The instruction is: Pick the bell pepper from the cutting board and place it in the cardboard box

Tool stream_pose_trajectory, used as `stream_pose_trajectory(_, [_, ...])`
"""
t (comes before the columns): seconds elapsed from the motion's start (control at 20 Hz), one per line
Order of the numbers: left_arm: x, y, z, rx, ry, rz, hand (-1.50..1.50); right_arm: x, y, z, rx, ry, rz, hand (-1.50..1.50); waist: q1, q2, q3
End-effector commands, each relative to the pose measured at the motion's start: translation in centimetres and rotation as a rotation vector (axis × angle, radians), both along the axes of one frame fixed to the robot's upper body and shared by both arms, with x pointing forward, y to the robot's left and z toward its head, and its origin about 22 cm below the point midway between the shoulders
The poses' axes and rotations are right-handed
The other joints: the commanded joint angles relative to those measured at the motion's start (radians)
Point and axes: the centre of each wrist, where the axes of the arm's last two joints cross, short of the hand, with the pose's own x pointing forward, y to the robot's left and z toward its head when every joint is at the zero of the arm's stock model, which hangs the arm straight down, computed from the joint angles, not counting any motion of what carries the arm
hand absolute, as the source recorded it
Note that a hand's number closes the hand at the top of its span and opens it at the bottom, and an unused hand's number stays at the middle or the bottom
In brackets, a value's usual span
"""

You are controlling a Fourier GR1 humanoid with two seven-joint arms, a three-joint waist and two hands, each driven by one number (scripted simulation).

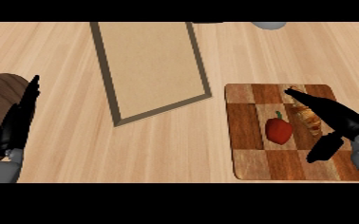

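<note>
Bell pepper [279,131] lies on cutting board [247,123]; right hand [328,118] beside it, fingers wide.

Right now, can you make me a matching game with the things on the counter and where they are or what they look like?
Things:
1. bell pepper
2. cardboard box
3. left hand
4. right hand

Clues:
A. flat and tan, left of the cutting board
B. red, lying on the checkered wood
C. resting at the left edge, fingers up
D. over the board's right side, just right of the red thing

Pairs: 1-B, 2-A, 3-C, 4-D
</note>
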Motion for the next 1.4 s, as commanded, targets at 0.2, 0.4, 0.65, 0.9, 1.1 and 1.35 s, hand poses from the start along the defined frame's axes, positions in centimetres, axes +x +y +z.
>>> stream_pose_trajectory(0.2, [-1.1, -0.8, 0.1, -0.007, 0.014, 0.012, 0.00, -0.5, 2.3, 0.6, 0.000, 0.024, 0.006, -1.50, -0.007, -0.002, 0.000])
stream_pose_trajectory(0.4, [0.9, 1.0, 2.2, 0.005, -0.013, 0.011, 0.00, -0.8, 1.5, 0.0, 0.033, -0.003, 0.040, -1.50, -0.008, -0.002, 0.000])
stream_pose_trajectory(0.65, [-2.2, 0.4, -0.5, 0.001, 0.012, 0.015, 0.00, -0.6, 2.8, -0.5, 0.090, 0.010, 0.072, -1.50, -0.002, -0.002, 0.000])
stream_pose_trajectory(0.9, [-0.1, 0.5, 1.1, -0.015, 0.001, -0.002, 0.00, -1.3, 5.4, 1.6, 0.125, -0.021, 0.100, -1.50, -0.006, -0.002, 0.000])
stream_pose_trajectory(1.1, [-0.4, 0.6, 0.2, 0.000, 0.001, -0.002, 0.00, 0.2, 5.3, 1.9, 0.035, 0.038, 0.092, -1.50, -0.003, -0.001, 0.000])
stream_pose_trajectory(1.35, [-0.2, 0.6, 0.9, -0.009, -0.006, -0.007, 0.00, -0.9, 6.8, -2.7, -0.038, 0.102, 0.039, -1.50, -0.002, 0.000, 0.000])
